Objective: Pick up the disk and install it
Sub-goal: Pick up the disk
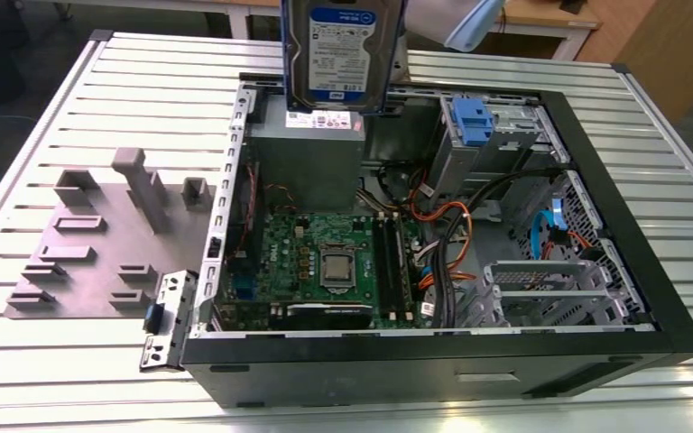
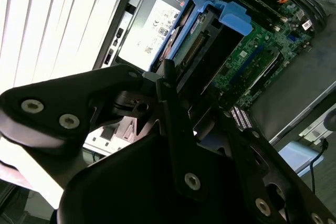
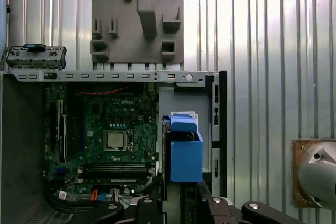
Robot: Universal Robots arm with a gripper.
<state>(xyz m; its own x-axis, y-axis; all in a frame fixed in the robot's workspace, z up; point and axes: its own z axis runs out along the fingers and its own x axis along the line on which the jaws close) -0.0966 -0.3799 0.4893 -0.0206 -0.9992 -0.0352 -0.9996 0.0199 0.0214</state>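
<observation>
**Disk held over open case**

The disk point(image 1: 344, 54) hangs upright with its label facing the exterior view. It is above the far side of the open computer case point(image 1: 635, 271), over the grey power supply point(image 1: 310, 153). In the second wrist view the pincer point(image 2: 192, 88) is clamped on the disk's flat faces. A grey fixture plate point(image 1: 94, 244) lies on the tabletop point(image 1: 142, 90), beside the case at the exterior view's left.

Black gripper point(image 2: 187, 88), silver screws point(image 2: 191, 181), possibly pale-grey arm point(image 1: 473, 25)
</observation>
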